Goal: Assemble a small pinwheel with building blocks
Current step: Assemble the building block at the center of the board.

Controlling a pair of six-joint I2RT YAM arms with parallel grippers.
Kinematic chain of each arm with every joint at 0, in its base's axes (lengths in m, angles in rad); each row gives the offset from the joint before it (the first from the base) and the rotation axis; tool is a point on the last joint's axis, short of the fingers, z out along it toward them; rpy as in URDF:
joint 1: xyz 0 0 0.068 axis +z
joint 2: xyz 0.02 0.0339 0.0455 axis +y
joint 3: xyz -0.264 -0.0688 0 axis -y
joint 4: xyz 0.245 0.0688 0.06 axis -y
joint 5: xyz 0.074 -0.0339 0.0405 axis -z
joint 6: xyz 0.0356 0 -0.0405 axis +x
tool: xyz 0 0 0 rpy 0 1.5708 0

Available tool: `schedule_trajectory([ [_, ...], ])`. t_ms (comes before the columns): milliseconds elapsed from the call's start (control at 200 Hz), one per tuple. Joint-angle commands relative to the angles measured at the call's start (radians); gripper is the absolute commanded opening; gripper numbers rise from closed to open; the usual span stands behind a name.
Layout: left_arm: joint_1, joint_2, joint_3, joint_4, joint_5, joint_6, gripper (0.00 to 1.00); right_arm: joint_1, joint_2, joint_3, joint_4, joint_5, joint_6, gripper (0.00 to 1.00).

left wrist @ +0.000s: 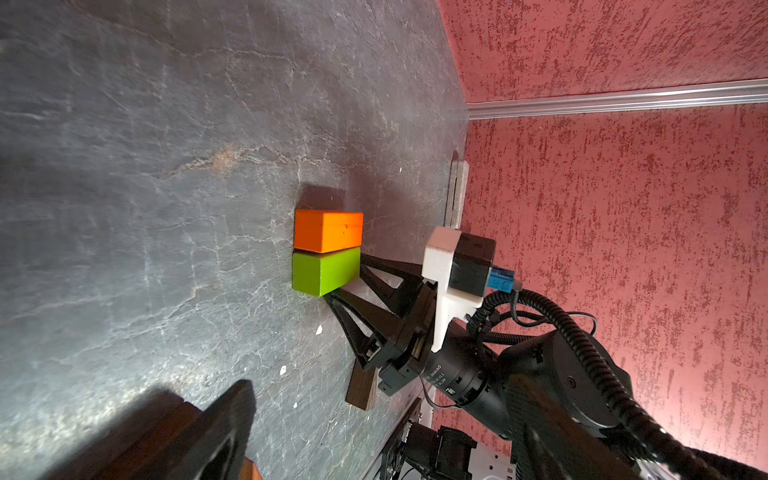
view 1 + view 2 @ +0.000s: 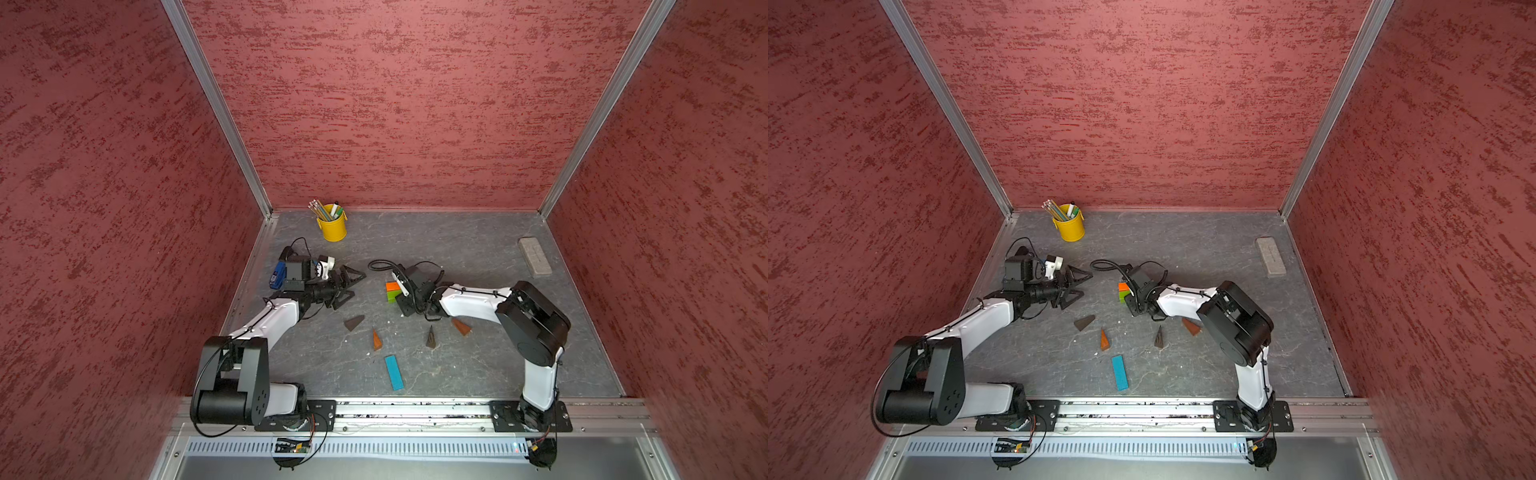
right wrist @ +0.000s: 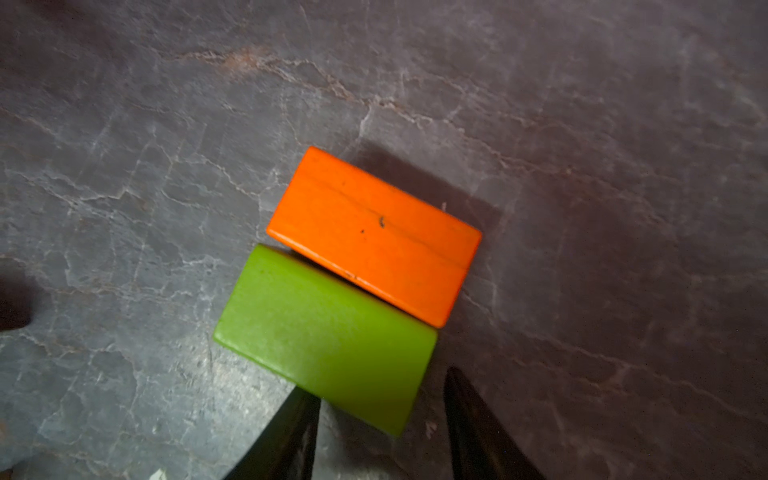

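An orange block (image 2: 390,286) and a green block (image 2: 391,297) lie side by side, touching, in mid-table. In the right wrist view the orange block (image 3: 374,235) lies beyond the green block (image 3: 324,336). My right gripper (image 3: 380,384) is open around the green block's near corner. One finger touches its long side and the other stands just off its end. My left gripper (image 2: 350,286) hovers open and empty to the left. Brown wedges (image 2: 354,322) (image 2: 376,340) (image 2: 431,337) (image 2: 461,326) and a blue bar (image 2: 393,372) lie nearer the front.
A yellow cup of pencils (image 2: 331,226) stands at the back left. A grey eraser (image 2: 535,256) lies by the right wall. A blue stapler (image 2: 277,274) sits behind my left wrist. Red walls close three sides.
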Motion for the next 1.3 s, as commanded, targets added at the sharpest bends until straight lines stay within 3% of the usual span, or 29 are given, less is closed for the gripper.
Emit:
schedule_trajectory([
  [0,0.005,-0.020,0.001,-0.007,0.006,0.023,0.96,-0.004,0.008,0.025,0.030,-0.003,0.024,0.51],
  [541,0.005,-0.035,0.010,-0.039,0.007,0.055,0.97,-0.003,-0.035,-0.008,0.035,-0.016,0.029,0.53],
  [852,0.050,-0.136,0.105,-0.261,-0.057,0.207,0.98,0.005,-0.322,-0.160,-0.001,-0.047,0.054,0.56],
  [1037,0.049,-0.230,0.177,-0.475,-0.119,0.352,0.97,0.005,-0.560,-0.247,0.027,-0.084,-0.026,0.58],
  [1102,0.031,-0.262,0.234,-0.597,-0.184,0.448,0.97,0.005,-0.646,-0.295,0.079,-0.080,-0.060,0.64],
  [1117,0.025,-0.269,0.249,-0.622,-0.203,0.468,0.97,0.004,-0.661,-0.305,0.094,-0.077,-0.068,0.75],
  [1132,0.019,-0.275,0.261,-0.649,-0.224,0.490,0.97,0.004,-0.677,-0.320,0.110,-0.075,-0.074,0.94],
  [1142,0.014,-0.279,0.272,-0.664,-0.238,0.505,0.97,0.003,-0.686,-0.326,0.120,-0.073,-0.077,0.98],
  [1293,-0.114,-0.334,0.389,-0.806,-0.497,0.732,0.97,0.001,-0.721,-0.414,0.160,-0.042,-0.083,0.99],
])
